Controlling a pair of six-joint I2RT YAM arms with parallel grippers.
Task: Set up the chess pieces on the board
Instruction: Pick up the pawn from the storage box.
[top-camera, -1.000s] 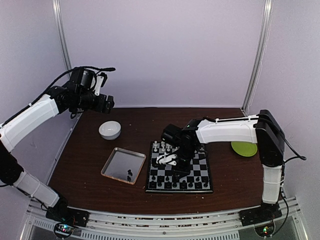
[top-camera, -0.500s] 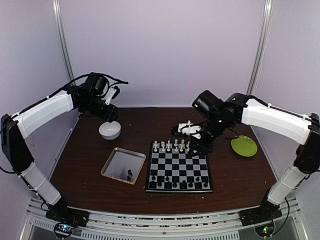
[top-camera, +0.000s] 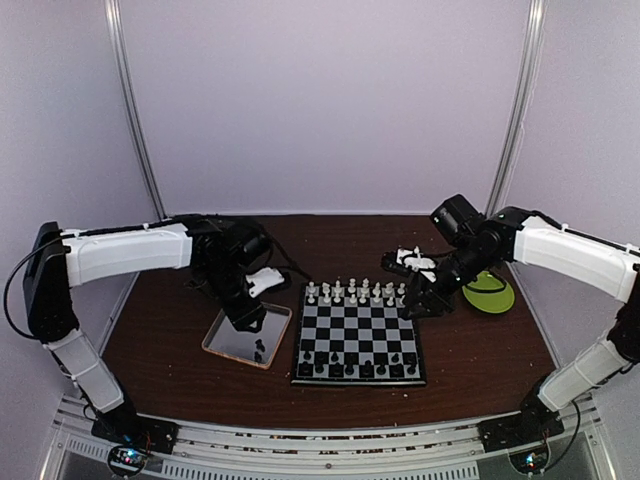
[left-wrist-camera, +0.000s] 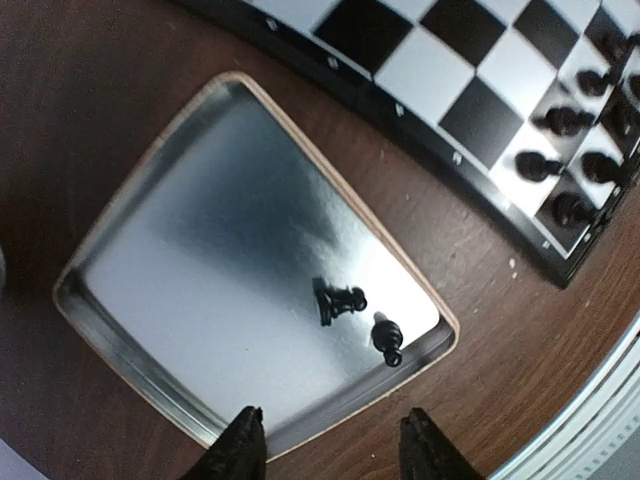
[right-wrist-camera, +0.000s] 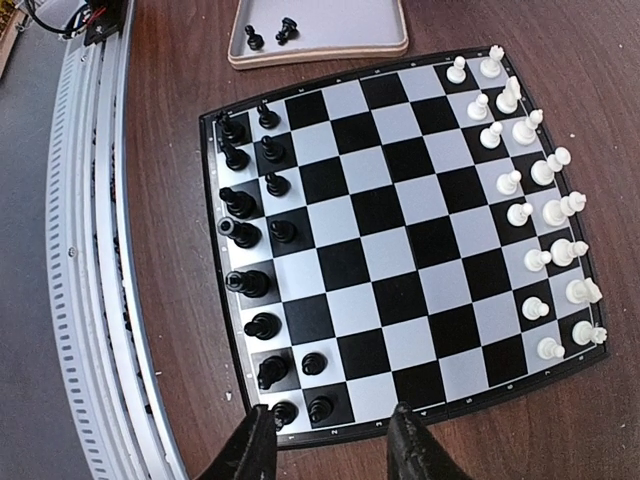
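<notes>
The board (top-camera: 360, 330) lies in the middle of the table. White chess pieces (top-camera: 355, 292) fill its far rows and black ones (top-camera: 355, 365) stand along its near rows. Two black pieces (left-wrist-camera: 340, 300) (left-wrist-camera: 387, 338) lie in the silver tray (left-wrist-camera: 200, 250), left of the board (left-wrist-camera: 440, 70). My left gripper (left-wrist-camera: 335, 450) hangs open above the tray's near rim, with nothing between its fingers. My right gripper (right-wrist-camera: 328, 450) is open and empty above the right edge of the board (right-wrist-camera: 380, 210). In the top view it sits at the board's far right corner (top-camera: 418, 305).
A green plate (top-camera: 490, 297) lies right of the board, behind the right arm. The silver tray (top-camera: 215, 345) sits left of the board under the left gripper (top-camera: 248, 318). A metal rail (right-wrist-camera: 100, 250) runs along the table's near edge.
The left arm swung from the back left corner down over the tray and its jaws narrowed. The right arm lifted off the board and drew back to its far right corner, jaws opening.
</notes>
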